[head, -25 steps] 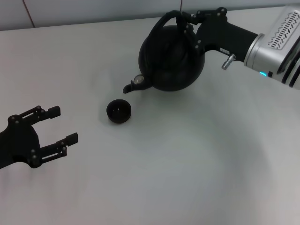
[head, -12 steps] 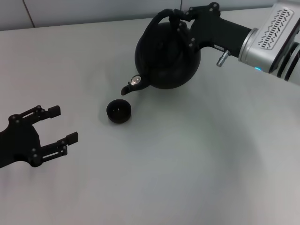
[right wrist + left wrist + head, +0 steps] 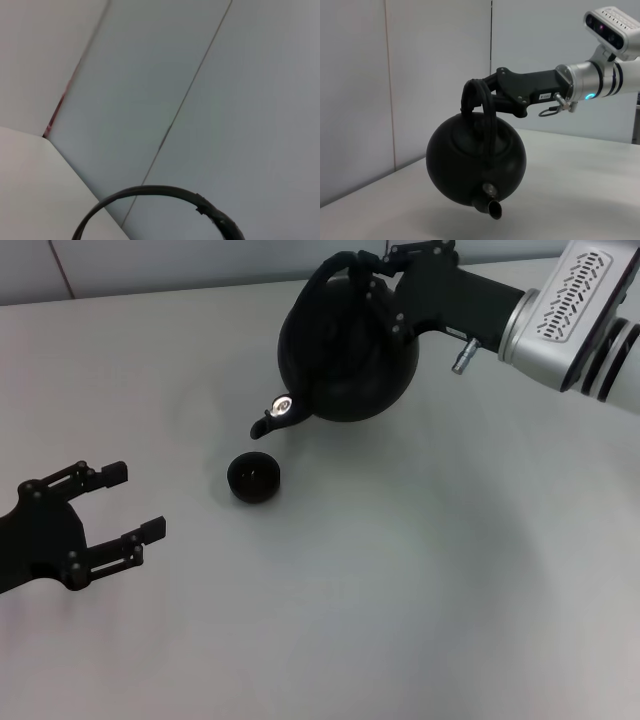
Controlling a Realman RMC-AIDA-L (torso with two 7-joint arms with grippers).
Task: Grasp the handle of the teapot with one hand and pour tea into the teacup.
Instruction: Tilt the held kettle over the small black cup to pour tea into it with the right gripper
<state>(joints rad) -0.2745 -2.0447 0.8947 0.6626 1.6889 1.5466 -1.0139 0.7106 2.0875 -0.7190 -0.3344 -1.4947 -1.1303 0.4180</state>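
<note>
So that its spout hangs just beyond the teacup, the right gripper, clamped on the handle, holds the teapot aloft; the left gripper waits, fingers apart, near-left.

The right gripper fingertips hide behind the handle.
</note>
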